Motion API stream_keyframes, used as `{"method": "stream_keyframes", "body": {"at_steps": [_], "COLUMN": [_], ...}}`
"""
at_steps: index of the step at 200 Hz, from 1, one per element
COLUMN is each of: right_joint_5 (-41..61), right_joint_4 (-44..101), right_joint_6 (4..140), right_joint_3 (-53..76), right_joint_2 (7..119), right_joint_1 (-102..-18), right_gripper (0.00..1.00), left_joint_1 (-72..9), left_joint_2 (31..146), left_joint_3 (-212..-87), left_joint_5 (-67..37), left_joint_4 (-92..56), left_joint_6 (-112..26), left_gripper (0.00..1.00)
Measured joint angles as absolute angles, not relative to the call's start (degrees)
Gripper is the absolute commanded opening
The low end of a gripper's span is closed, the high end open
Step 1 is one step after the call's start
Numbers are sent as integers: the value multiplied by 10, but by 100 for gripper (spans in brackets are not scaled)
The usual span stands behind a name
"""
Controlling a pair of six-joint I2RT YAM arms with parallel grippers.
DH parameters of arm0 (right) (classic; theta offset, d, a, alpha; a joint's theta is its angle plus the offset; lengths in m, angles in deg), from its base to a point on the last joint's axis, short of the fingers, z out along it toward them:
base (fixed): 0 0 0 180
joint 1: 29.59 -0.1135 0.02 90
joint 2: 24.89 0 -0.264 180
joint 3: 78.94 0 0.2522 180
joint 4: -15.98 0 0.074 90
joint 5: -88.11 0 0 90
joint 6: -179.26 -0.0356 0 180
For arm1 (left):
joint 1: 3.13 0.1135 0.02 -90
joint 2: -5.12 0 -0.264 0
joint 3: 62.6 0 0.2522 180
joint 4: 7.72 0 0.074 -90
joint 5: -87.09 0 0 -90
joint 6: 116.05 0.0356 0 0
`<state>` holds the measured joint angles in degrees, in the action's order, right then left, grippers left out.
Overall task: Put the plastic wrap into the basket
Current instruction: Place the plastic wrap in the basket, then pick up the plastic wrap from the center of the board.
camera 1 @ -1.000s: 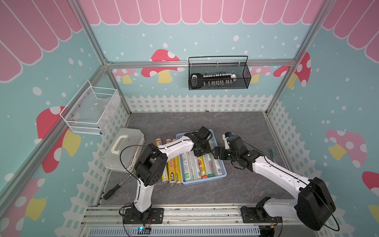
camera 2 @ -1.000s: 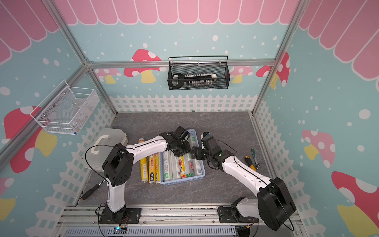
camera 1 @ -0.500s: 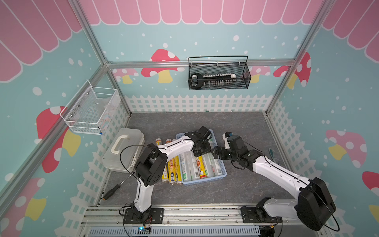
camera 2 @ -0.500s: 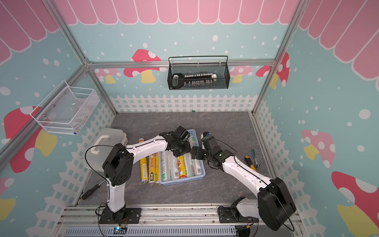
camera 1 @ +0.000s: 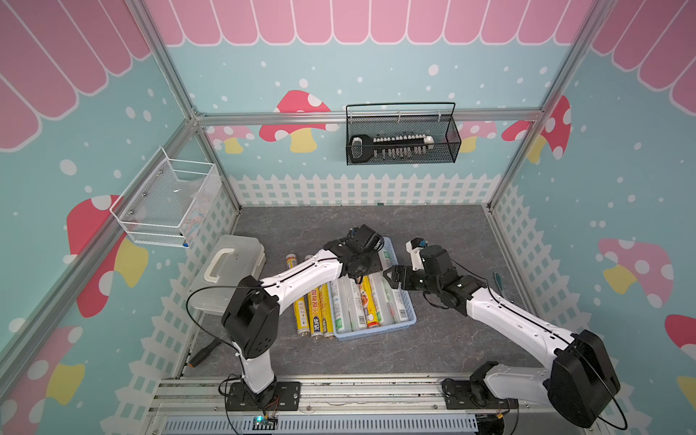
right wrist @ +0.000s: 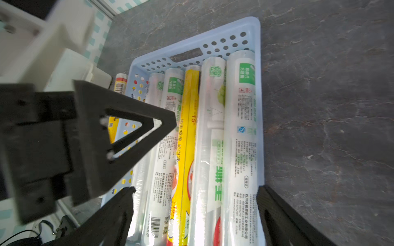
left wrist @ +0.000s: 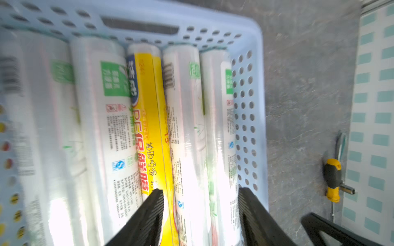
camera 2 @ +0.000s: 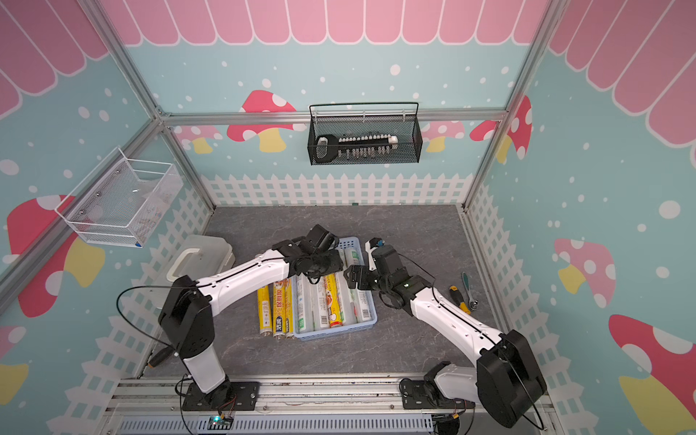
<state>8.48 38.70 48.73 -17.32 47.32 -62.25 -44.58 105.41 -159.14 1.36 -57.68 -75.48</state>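
Over the basket (left wrist: 245, 106) — rolls (left wrist: 149, 127) packed side by side, three more outside its left edge — left gripper (left wrist: 200, 191) hangs parted, empty; right gripper (right wrist: 196, 188) spread wide, empty.

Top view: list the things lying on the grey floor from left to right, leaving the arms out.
Black-handled screwdriver → white lidded case → three yellow plastic wrap rolls → light blue basket → yellow-handled screwdriver.

The left arm (camera 1: 297, 277) stretches over the basket (camera 1: 376, 330) from its left, wrist bent downward, its hand (left wrist: 201, 204) above the basket's inside (fingers partly apart). The right arm (camera 1: 501, 312) extends toward the basket's right side, its hand (right wrist: 196, 215) spread wide, holding nothing.
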Motion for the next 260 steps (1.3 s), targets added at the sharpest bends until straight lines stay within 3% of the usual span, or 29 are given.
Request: {"method": "stream_keyframes", "body": {"at_steps": [66, 151, 195, 260], "right_joint_5": [194, 204, 181, 123], "right_joint_4": [332, 424, 491, 574], "right_joint_6": [495, 583, 621, 650], "right_joint_3": [-108, 96, 169, 260], "right_joint_2": [544, 700, 767, 837], "right_joint_1": [-638, -764, -798, -832], "right_gripper": [85, 85, 85, 86], "left_joint_1": [-407, -189, -95, -68], "left_joint_2": [875, 685, 688, 795], "left_joint_3": [-1426, -1209, -1164, -1185], "left_joint_5": [101, 73, 8, -51], "left_joint_4": [-514, -489, -498, -512], "left_joint_6": [-734, -738, -727, -685], "left_gripper": [59, 65, 67, 71]}}
